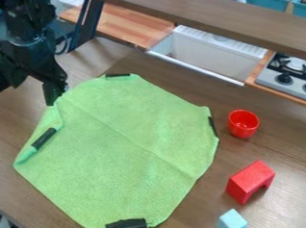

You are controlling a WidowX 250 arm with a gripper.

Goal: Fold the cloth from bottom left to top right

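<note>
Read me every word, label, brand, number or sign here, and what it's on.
None can be read.
Black strips on the green cloth: no legible writing.
Red bowl, red block, blue block: none either.
Stove knobs: any marks too small to read.

Scene is shot by one fixed camera from above the table (pixel 283 144), tilted down at a slant; table is covered from fairly close, sink (pixel 207 53) and stove (pixel 273 81) are caught farther off, arm (pixel 27 42) is framed at upper left
</note>
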